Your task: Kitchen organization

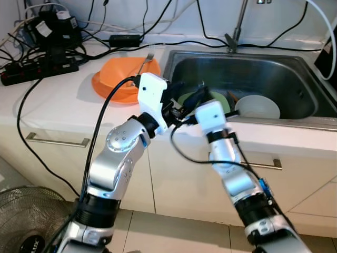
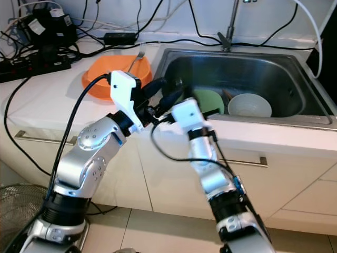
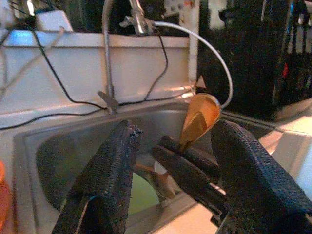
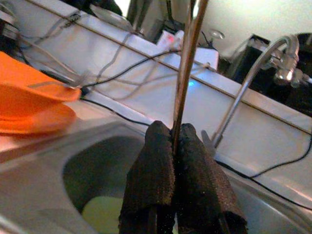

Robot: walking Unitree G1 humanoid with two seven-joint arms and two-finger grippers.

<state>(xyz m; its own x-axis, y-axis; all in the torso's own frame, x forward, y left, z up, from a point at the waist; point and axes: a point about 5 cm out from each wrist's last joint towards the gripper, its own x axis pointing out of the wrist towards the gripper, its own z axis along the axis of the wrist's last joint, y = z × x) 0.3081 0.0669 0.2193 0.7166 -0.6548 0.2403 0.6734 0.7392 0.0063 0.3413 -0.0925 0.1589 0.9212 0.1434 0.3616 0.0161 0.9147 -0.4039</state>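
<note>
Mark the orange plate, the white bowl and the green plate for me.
orange plate (image 1: pixel 118 79): left eye view, on its inner surface.
white bowl (image 1: pixel 257 107): left eye view, on its inside, in the sink.
green plate (image 2: pixel 209 100): right eye view, on its visible face.

I have both arms raised at the near edge of the sink (image 1: pixel 310 124). My right gripper (image 4: pixel 176 141) is clamped on a spoon (image 3: pixel 199 117); my left gripper (image 3: pixel 170 161) is spread wide around it.
</note>
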